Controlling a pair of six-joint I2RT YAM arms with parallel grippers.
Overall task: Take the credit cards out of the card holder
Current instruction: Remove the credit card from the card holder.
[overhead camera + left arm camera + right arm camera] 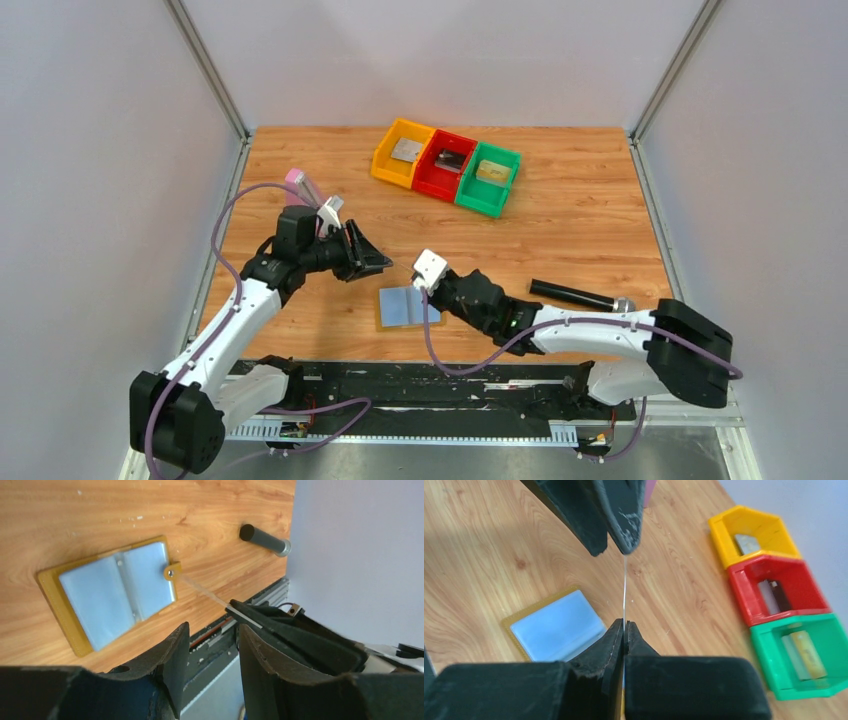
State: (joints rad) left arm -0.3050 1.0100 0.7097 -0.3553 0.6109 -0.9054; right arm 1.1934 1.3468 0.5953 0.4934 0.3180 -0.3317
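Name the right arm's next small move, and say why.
Probably carry the card toward the bins: the right gripper is shut on its edge, it is outside the open card holder, and every bin already holds a card.
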